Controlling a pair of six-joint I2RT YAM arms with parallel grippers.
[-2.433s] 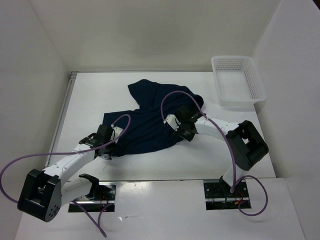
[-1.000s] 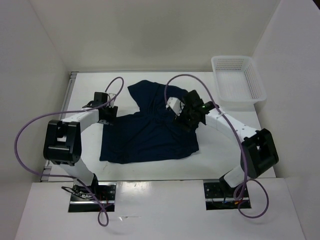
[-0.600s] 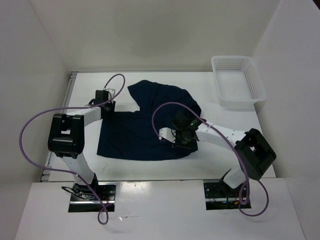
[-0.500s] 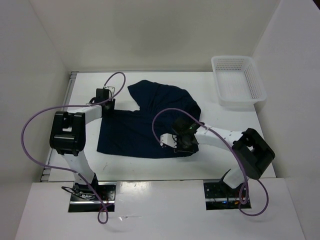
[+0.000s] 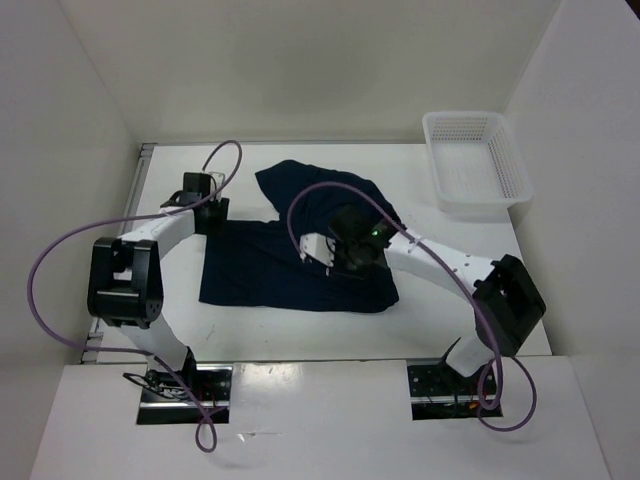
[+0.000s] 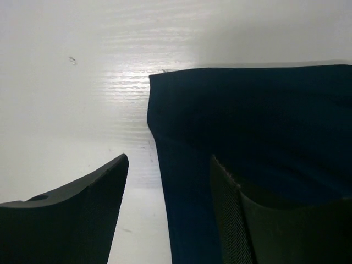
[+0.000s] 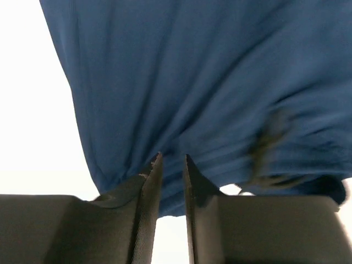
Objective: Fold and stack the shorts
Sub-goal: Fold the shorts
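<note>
- Where the table [image 5: 450, 300] ran left of the white mesh basket [image 5: 515, 170], the shorts [image 5: 260, 270] lay mostly flat, well apart from that basket.
- My right gripper [image 7: 172, 158] was slightly open above the shorts, on their basket-side half.
- My left gripper [image 6: 169, 159] stood released, jaws straddling the shorts' edge on the side away from the basket and holding nothing.

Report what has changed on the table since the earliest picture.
The left gripper swung from the near-left edge of the shorts to their far-left corner and stands open over it. The right gripper dipped to the near hem and moved back toward the middle. The shorts lie flatter, with a straight near edge. The white basket stayed put.
</note>
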